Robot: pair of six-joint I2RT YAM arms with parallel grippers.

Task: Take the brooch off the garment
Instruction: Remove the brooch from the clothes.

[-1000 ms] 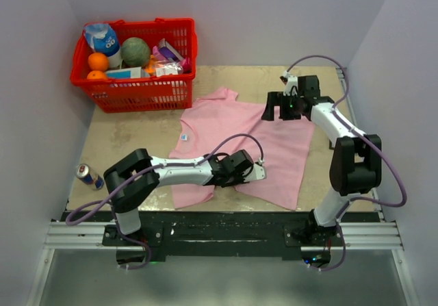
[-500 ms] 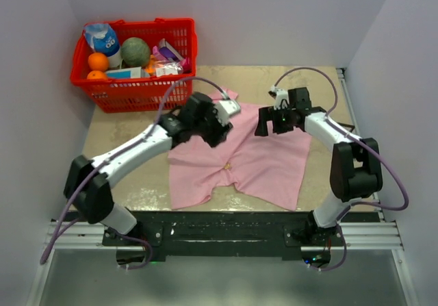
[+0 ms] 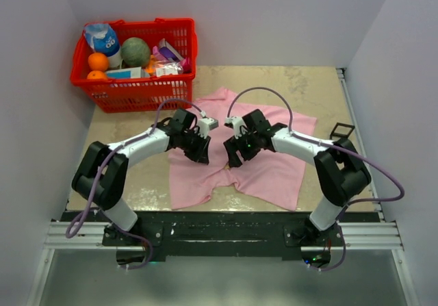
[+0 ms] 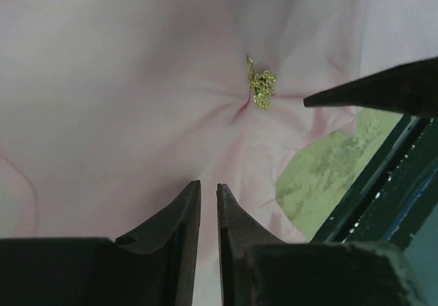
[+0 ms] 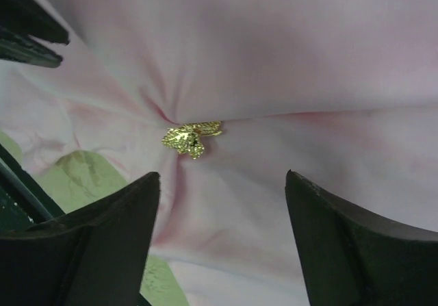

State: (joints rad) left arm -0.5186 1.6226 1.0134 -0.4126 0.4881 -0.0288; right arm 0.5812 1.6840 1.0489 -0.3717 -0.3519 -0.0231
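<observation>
Both of my grippers are down over the middle of the shirt [image 3: 274,172], and the brooch [image 5: 190,137] sits right between them, a small gold cluster with the pink cloth puckered into folds all round it. My right gripper [image 5: 222,176] is spread wide, with the brooch just ahead of the gap and a touch toward one finger. My left gripper [image 4: 209,186] is almost pressed together with only a thin slit showing, and I can see nothing held in it. From that side the brooch [image 4: 261,87] lies ahead and off to one side. As I read it, the step is to pin the cloth and take the brooch. I want the left down on the shirt just beside the pucker, not on the brooch. The right should centre first, then close across the gold body alone. If I catch a fold with it, the whole shirt will lift, so I'd draw along the pin, low and slow.
</observation>
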